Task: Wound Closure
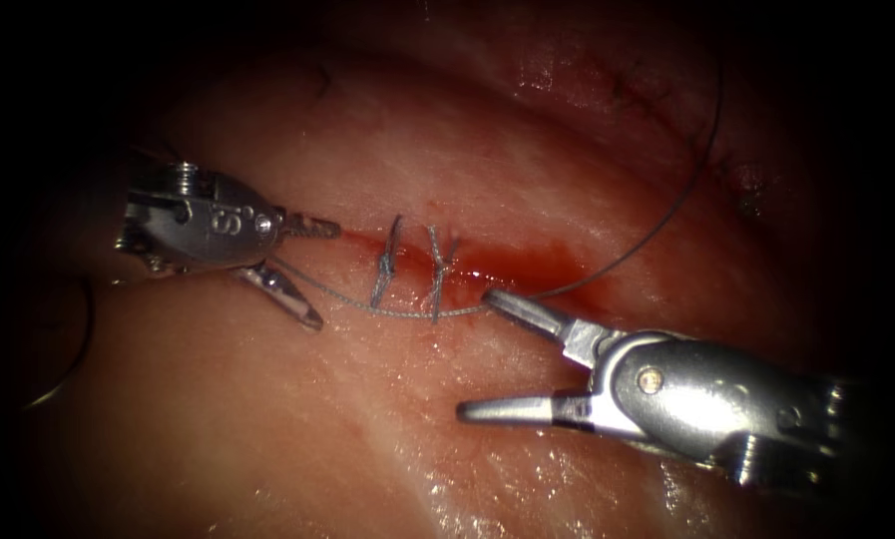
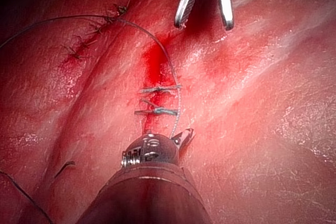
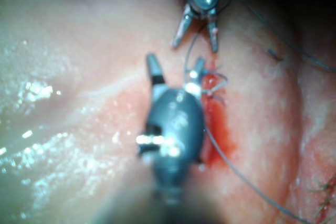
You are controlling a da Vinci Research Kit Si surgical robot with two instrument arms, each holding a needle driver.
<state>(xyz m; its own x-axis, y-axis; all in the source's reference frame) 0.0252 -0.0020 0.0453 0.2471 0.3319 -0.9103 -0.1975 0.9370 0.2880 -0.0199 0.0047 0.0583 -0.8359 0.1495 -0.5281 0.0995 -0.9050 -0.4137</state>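
Nearest the endoscope, at about four o'clock, the right tool (image 1: 477, 354) has its jaws spread wide and grips nothing; its upper jaw tip lies beside the thread (image 1: 407, 311) where the strand leaves the second stitch, but I cannot tell whether it touches. At nine o'clock the left tool (image 1: 317, 274) is also wide open, empty, with the thread running up between its jaws toward the hinge, unclamped. Two stitches (image 1: 412, 268) cross the cut (image 1: 507, 268) near the centre of the tissue (image 1: 367, 439), and red fluid (image 1: 527, 271) pools in the open stretch to their right. From the right tool's tip the thread arcs away toward one o'clock over the far ridge. A thin dark curve at the eight o'clock edge may be the needle, though I cannot tell. By my judgement the thread is light, limp and slick where wet, easily frayed by a crushing bite, so it wants a flat grasp mid-strand, clear of the knots; the tissue looks soft, moist and prone to tearing.
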